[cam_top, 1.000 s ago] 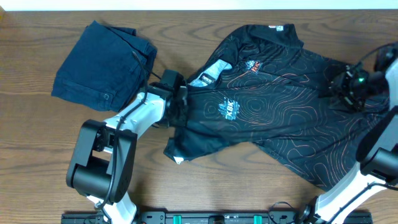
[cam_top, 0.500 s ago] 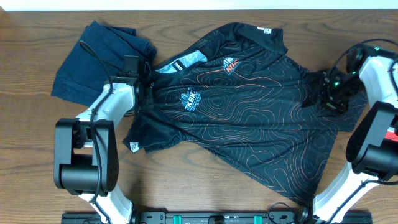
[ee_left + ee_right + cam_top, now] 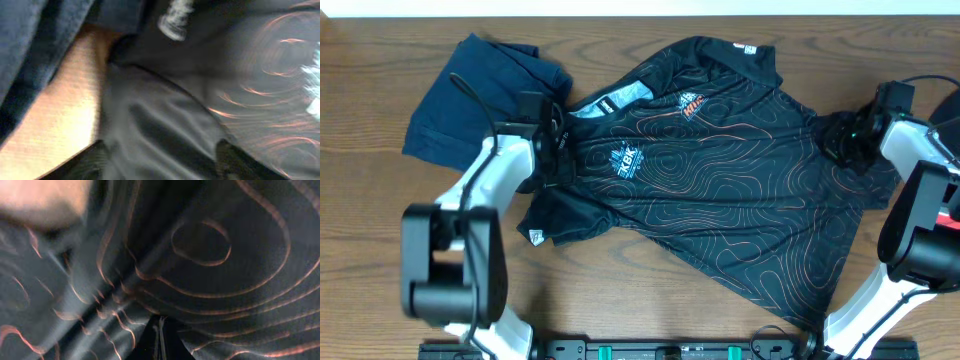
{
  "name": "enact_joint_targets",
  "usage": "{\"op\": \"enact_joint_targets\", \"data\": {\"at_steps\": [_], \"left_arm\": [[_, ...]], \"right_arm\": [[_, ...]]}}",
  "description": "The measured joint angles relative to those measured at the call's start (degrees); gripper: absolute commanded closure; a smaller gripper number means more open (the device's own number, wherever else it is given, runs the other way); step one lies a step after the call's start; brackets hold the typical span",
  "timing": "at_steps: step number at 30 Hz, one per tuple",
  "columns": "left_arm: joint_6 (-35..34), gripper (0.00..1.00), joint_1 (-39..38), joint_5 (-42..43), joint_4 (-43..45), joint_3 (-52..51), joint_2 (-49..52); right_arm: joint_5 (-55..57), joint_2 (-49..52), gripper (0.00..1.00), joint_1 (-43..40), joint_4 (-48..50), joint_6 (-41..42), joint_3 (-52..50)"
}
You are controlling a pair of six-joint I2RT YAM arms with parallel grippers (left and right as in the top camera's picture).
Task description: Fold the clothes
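Jersey [image 3: 720, 190] dragged leftward, now flat; my left hand [image 3: 560, 157] gapes over its left edge, right hand [image 3: 839, 143] clamped on opposite edge.

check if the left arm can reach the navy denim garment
Probably yes: the left gripper is at the jersey edge, right beside the navy denim garment, with nothing lying between them.

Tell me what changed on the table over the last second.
The jersey was pulled left and spread flatter, its collar end now beside the denim garment. The left gripper rode left with it, then opened and let go near the shoulder. The right gripper, open before, has closed on the jersey's right edge. The denim garment stayed put.
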Motion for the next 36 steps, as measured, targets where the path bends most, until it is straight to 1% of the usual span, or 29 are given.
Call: {"op": "enact_joint_targets", "data": {"at_steps": [7,9,12,14,15,17,18,19,22,23,26,28,31,35,36], "left_arm": [[-0.1,0.23,-0.2,6.4,-5.7,0.0,-15.3],[-0.1,0.20,-0.5,7.3,-7.1,0.0,-18.3],[-0.1,0.20,-1.7,8.1,-8.7,0.0,-21.4],[-0.1,0.20,-2.6,8.3,-9.4,0.0,-22.0],[-0.1,0.20,-3.1,8.3,-9.6,0.0,-21.9],[-0.1,0.20,-3.9,8.4,-9.6,0.0,-21.4],[-0.1,0.20,-4.2,8.4,-9.6,0.0,-21.1],[-0.1,0.20,-4.4,8.4,-9.6,0.0,-20.6],[-0.1,0.20,-4.5,7.8,-10.6,0.0,-18.9],[-0.1,0.20,-4.5,7.3,-11.2,0.0,-18.4],[0.0,0.19,-4.5,4.3,-13.4,-0.1,-16.4],[0.0,0.19,-4.5,3.0,-14.4,-0.1,-15.4],[0.0,0.19,-4.5,1.8,-15.1,-0.2,-13.4],[0.0,0.19,-4.5,1.1,-15.5,-0.3,-11.1],[0.0,0.19,-4.5,1.0,-15.5,-0.3,-10.8]], "right_arm": [[-0.3,3.8,0.99,2.3,14.6,8.9,0.5],[-1.0,5.6,0.99,2.9,17.5,10.9,1.9],[-2.7,8.5,0.98,3.6,19.1,13.2,5.5],[-3.8,10.2,0.94,3.8,18.0,14.0,8.3],[-4.3,10.8,0.88,3.8,17.2,14.1,9.5],[-5.3,11.6,0.70,3.8,14.8,13.2,12.3],[-6.0,11.9,0.64,3.7,12.7,12.0,14.1],[-6.3,12.1,0.61,3.7,10.1,10.9,15.7],[-7.7,11.9,0.57,3.3,-2.4,5.1,22.1],[-7.6,11.6,0.55,3.2,-5.2,3.6,23.4],[-8.3,8.8,0.53,1.5,-16.8,-2.1,27.4],[-8.4,5.6,0.51,-0.1,-22.8,-4.3,28.3],[-7.5,-0.7,0.49,-3.2,-34.1,-6.4,29.2],[-2.0,-6.8,0.48,-7.3,-51.9,-7.9,29.6],[-0.9,-7.2,0.48,-7.7,-54.0,-8.0,29.5]]}}
